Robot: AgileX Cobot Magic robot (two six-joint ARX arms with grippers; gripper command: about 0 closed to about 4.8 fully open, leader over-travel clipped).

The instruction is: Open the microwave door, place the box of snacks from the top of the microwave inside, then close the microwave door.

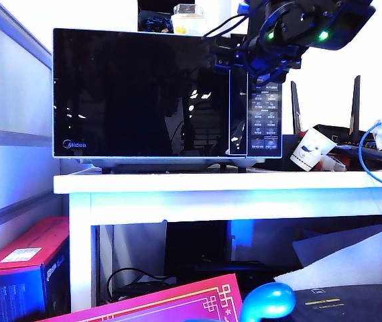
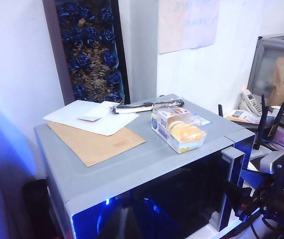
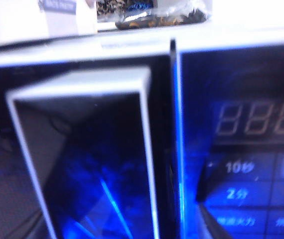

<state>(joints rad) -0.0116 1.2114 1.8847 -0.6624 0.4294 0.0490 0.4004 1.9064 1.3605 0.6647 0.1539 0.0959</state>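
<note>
A: microwave [image 1: 167, 94]? materials quick

B: boxy, matte grey top, silver trim. microwave door [image 1: 141, 90] is glossy black mirror glass, shut flush, tall black handle strip [image 3: 97, 164] with pale edge, very blurry in the right wrist view

A: right gripper?

B: right gripper [image 1: 228, 57] sits at the top of that handle, beside the button panel [image 1: 265, 117]. Fingers are just a blur at the bottom of its own wrist view and it's a dark tangle in the exterior view, so I go by the reading: jaws spread wide, nothing seen in them

A: box of snacks?

B: box of snacks [image 2: 178, 130] is a small printed cardboard box with clear cover, pale yellow pieces inside, on the microwave roof, above and behind the right gripper. Brown envelope [image 2: 94, 142] and white paper [image 2: 89, 117] lie flat beside it

A: left gripper?

B: can't make it out in any view; its camera looks down on the roof. Display digits [image 3: 259, 119] are unlit 8s
</note>
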